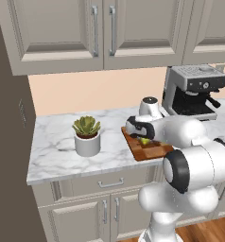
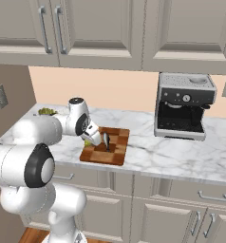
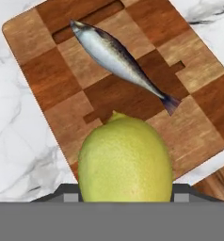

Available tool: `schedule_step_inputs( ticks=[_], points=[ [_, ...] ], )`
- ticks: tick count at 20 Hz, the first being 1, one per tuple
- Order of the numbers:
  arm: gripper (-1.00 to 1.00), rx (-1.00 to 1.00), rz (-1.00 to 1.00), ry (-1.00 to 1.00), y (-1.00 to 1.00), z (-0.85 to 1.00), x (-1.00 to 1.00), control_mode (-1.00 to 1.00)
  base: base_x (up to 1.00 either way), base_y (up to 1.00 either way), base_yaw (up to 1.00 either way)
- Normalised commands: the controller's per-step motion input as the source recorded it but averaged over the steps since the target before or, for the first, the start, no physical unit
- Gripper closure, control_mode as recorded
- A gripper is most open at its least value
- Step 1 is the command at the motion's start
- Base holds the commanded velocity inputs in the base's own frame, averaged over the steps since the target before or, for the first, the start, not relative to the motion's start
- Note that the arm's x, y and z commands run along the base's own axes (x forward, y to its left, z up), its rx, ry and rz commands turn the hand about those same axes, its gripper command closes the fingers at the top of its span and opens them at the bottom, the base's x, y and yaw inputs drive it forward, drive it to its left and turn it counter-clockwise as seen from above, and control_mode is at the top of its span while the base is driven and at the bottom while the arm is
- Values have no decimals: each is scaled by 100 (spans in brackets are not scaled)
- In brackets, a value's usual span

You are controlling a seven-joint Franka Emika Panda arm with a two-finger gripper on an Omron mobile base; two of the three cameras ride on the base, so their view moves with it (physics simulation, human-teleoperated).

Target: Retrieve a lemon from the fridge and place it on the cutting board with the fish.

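Note:
A yellow-green lemon [image 3: 125,160] sits between my gripper's [image 3: 125,194] dark fingers, which are shut on it. Beyond it lies the reddish-brown checkered cutting board [image 3: 48,80], with the silvery fish [image 3: 118,59] lying diagonally across its middle. In the left base view my gripper [image 1: 143,139] holds the lemon [image 1: 145,141] low over the cutting board [image 1: 154,152] on the marble counter. In the right base view the lemon [image 2: 88,142] hangs at the left part of the board [image 2: 114,153], just left of the fish [image 2: 106,140]. Whether the lemon touches the wood I cannot tell.
A potted succulent [image 1: 87,134] stands on the counter left of the board. A coffee machine [image 2: 183,107] stands at the back right. Wall cabinets [image 1: 100,28] hang overhead. A tall dark panel [image 1: 8,142] bounds the counter's left end.

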Motion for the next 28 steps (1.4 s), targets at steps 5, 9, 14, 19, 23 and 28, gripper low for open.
schedule_step_inputs(
  ticks=[5, 9, 14, 19, 23, 28],
  points=[
    [100, 0, -14, 11, 0, -24, 22, -100, 0, 0, 0],
    [100, 0, -12, -1, 0, -25, 0, -100, 0, 0, 0],
    [100, 0, -12, -9, -4, -32, 0, -100, 0, 0, 0],
    [100, 0, -10, -6, -10, -25, 0, -100, 0, 0, 0],
    [100, 0, -8, -5, -12, -26, 0, -100, 0, 0, 0],
    [100, 0, -3, -2, -1, -31, 2, -100, 0, 0, 0]
  ],
)
